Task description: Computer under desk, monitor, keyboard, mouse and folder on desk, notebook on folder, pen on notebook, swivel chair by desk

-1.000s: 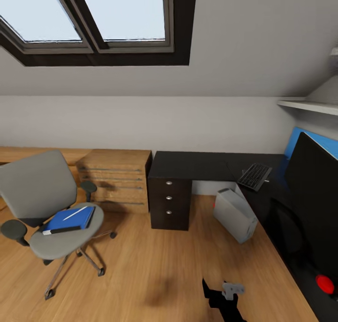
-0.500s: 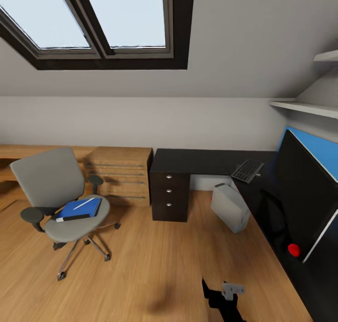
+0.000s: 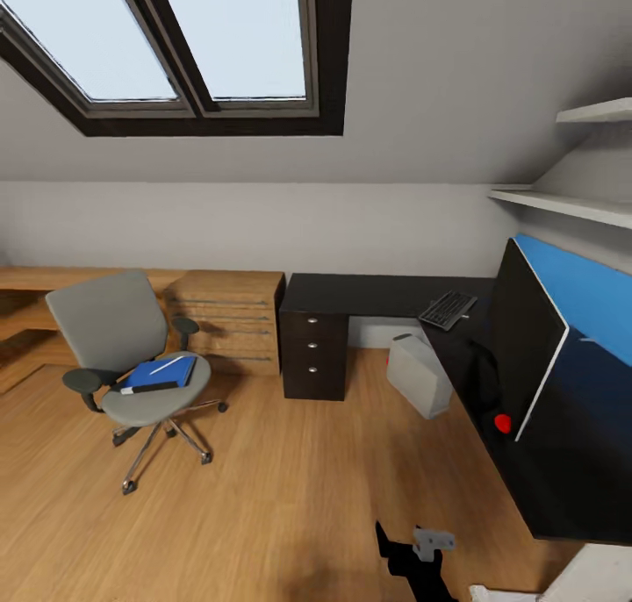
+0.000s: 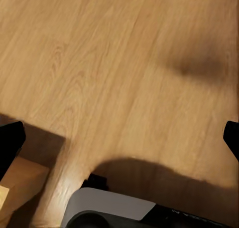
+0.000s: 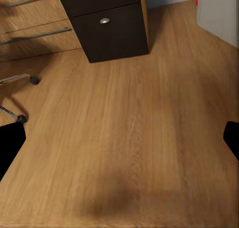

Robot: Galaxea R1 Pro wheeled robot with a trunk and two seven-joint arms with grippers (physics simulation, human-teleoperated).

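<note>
Chair [image 3: 132,356] stands on the wood floor [image 3: 290,479], well apart from the counter [image 3: 369,293], ahead and to the left of both grippers. Its seat carries the blue folder [image 3: 156,374]; a thin white pen [image 3: 172,365] lies on top. A dark edge shows along the folder's near side; cannot tell whether that is the notebook.

Counter: black L-shaped top with a drawer block [image 3: 316,356], three round knobs, all shut. Keyboard [image 3: 448,309] lies at the inner corner. Monitor [image 3: 522,347] stands on the right-hand run, red dot at its lower corner. Grey computer tower [image 3: 420,376] stands upright on the floor in the counter's inner angle.

Wooden drawer chest [image 3: 226,321] touches the counter's left end, drawers shut.

Left gripper [image 4: 119,138]: fingers at the picture's edges, spread wide, nothing between them, bare floor below. Right gripper [image 5: 119,138]: likewise spread, empty, over open floor; drawer block and chair casters ahead.

Broad bare floor between chair and counter.
</note>
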